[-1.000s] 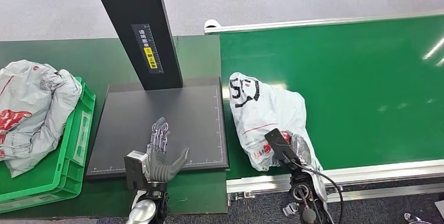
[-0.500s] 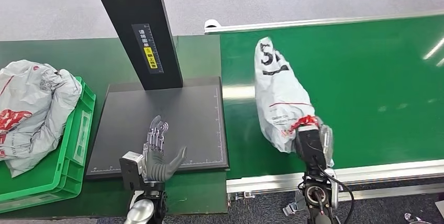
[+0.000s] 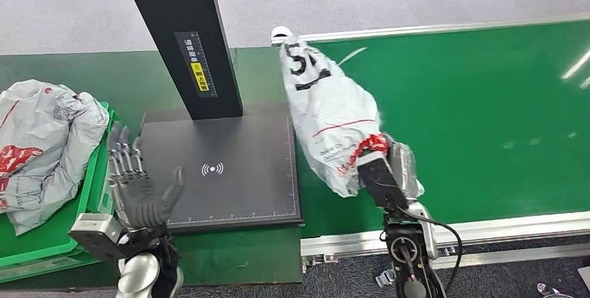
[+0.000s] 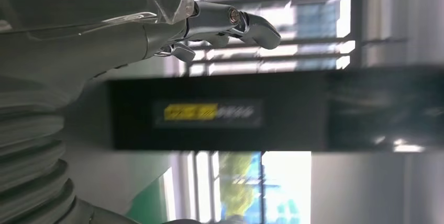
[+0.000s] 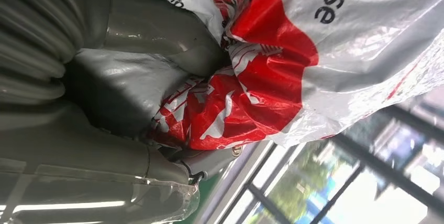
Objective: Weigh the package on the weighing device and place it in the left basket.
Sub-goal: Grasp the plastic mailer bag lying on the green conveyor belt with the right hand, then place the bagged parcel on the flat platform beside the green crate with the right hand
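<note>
Bunching in the right hand's fingers (image 5: 157, 56), the package (image 3: 330, 113) hangs raised.

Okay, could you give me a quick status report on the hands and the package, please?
Right hand grips package, lifted beside scale platform. Left hand open at platform's left edge. Platform bare; green basket already holds bags.

The right hand (image 3: 379, 169) grips the package (image 3: 327, 113), its arm angled toward 11 o'clock. The left hand (image 3: 136, 186) is raised, palm up, fingers (image 3: 122, 159) spread toward 12 o'clock.
</note>
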### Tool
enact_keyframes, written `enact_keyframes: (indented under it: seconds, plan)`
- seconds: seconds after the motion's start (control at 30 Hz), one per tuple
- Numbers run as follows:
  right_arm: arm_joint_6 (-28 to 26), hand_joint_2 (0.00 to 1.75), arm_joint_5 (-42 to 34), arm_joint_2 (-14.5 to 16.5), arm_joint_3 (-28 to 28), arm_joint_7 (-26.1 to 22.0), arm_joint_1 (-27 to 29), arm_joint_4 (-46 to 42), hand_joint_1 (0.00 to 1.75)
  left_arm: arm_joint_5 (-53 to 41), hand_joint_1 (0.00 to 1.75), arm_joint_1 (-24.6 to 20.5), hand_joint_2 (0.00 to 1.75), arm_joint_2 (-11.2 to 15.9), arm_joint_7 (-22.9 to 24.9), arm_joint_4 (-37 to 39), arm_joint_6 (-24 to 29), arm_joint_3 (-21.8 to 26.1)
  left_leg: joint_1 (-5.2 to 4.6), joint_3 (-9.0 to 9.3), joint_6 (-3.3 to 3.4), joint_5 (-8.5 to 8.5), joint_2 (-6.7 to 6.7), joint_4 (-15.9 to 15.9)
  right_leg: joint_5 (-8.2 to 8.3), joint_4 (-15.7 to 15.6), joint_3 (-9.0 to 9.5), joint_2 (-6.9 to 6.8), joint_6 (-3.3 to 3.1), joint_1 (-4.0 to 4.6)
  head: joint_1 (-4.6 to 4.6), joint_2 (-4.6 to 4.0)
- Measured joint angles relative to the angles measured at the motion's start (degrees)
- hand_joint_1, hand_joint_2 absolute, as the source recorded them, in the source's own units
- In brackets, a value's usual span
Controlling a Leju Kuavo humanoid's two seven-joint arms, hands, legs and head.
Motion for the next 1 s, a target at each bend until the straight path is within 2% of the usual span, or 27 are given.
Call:
enact_keyframes:
  seconds: [0.17, 0.27, 0.43, 0.67, 0.83, 1.0]
  plan:
    - [1.97, 1.75, 1.97, 0.82, 3.85, 2.04, -3.21, 2.45, 1.75, -0.94, 0.0, -0.13, 1.75, 0.79, 0.16, -5.03, 0.64, 2.03, 0.0, -0.02, 0.0, 0.0, -0.06, 0.0, 0.0, 0.0, 0.01, -0.05, 0.0, 0.0, 0.01, 0.0]
    - [4.98, 1.75, 3.45, 1.06, 5.52, 3.69, -5.06, 4.41, 1.75, -1.47, 0.0, -0.24, 1.75, 1.01, -0.16, -7.08, 1.55, 2.93, 0.0, -0.05, 0.0, -0.01, -0.03, 0.0, 0.0, 0.0, -0.02, -0.03, 0.0, 0.0, 0.02, 0.0]
    - [9.15, 1.75, 4.85, 2.56, 9.44, 6.16, -9.99, 12.59, 1.75, -2.22, 0.0, -0.7, 1.75, 1.06, 0.94, -10.93, 3.13, 5.19, 0.02, -0.04, -0.01, 0.0, -0.02, 0.0, 0.0, 0.0, -0.03, -0.02, 0.0, 0.02, 0.01, 0.0]
    - [9.74, 1.75, 5.65, 5.82, 14.4, 5.92, -15.2, 24.25, 1.75, -0.54, 0.0, -1.36, 1.75, 1.02, 2.32, -12.22, 3.03, 8.39, 0.09, -0.01, -0.02, 0.01, -0.01, 0.0, 0.01, 0.01, -0.03, -0.01, -0.01, 0.08, 0.02, 0.0]
    - [9.96, 1.75, 5.66, 6.84, 16.05, 5.67, -16.75, 27.95, 1.75, -0.31, 0.0, -1.73, 1.75, 0.99, 2.37, -12.27, 2.93, 9.31, 0.08, -0.02, -0.02, 0.0, -0.01, 0.0, 0.0, 0.01, -0.03, -0.01, -0.01, 0.08, 0.03, 0.0]
    - [12.68, 1.75, 5.27, 8.47, 19.52, 3.88, -17.53, 30.09, 1.75, -0.31, 0.0, -2.5, 1.75, 0.89, 2.54, -12.16, 2.31, 9.82, 0.09, -0.01, -0.02, 0.0, 0.0, 0.0, 0.0, 0.01, -0.07, 0.01, -0.02, 0.09, 0.01, 0.0]
